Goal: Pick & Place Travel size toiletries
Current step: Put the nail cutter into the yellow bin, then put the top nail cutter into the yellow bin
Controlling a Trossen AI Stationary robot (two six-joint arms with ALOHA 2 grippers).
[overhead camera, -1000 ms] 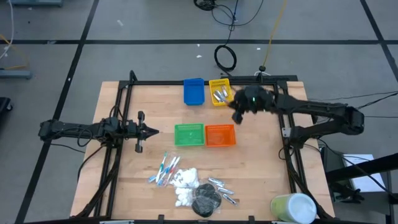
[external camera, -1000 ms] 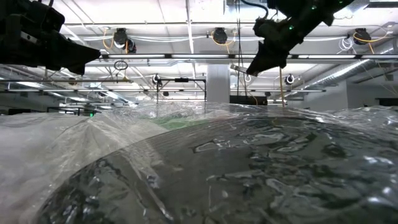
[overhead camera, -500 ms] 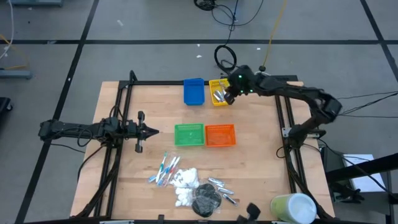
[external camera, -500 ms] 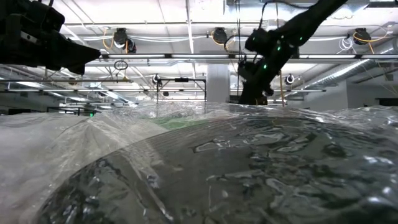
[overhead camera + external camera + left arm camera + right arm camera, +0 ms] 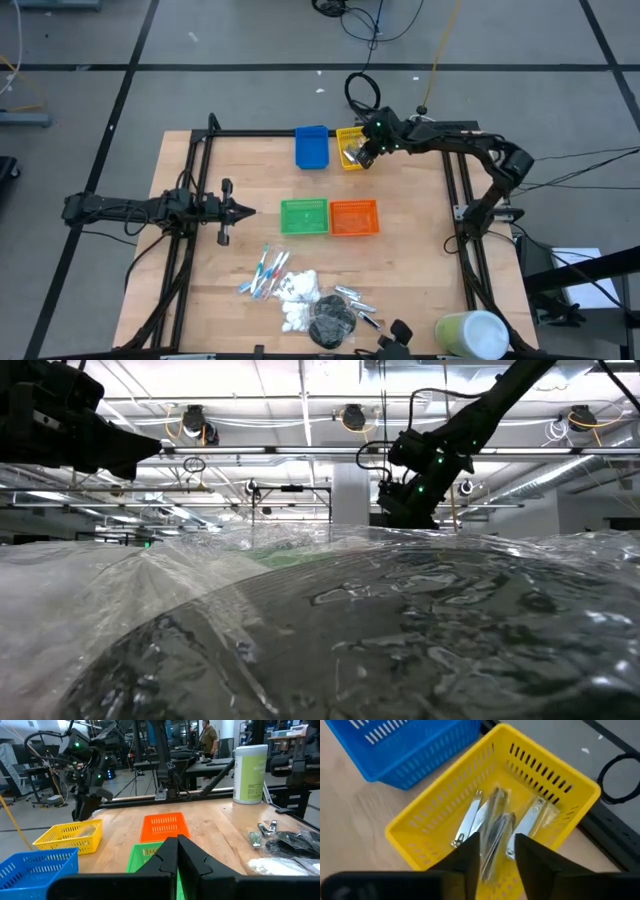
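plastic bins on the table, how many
4. Blue bin and yellow bin side by side at the far edge; green bin and orange bin side by side mid-table.

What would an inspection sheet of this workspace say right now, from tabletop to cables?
Surface: wooden table, bare wood over most of it.
Job's things: silvery clippers in the yellow bin; toothbrush sticks, white pads, black discs and more silvery pieces heaped near the front edge.
Clutter: blue bin, green bin, orange bin; large pale cylinder at the front corner.
Grippers: right gripper over the yellow bin, fingers parted, a silvery piece between them; left gripper shut, waiting at the table's left.
Cables: coiled black cable on the floor behind.
Surroundings: a person far off, in the left wrist view.
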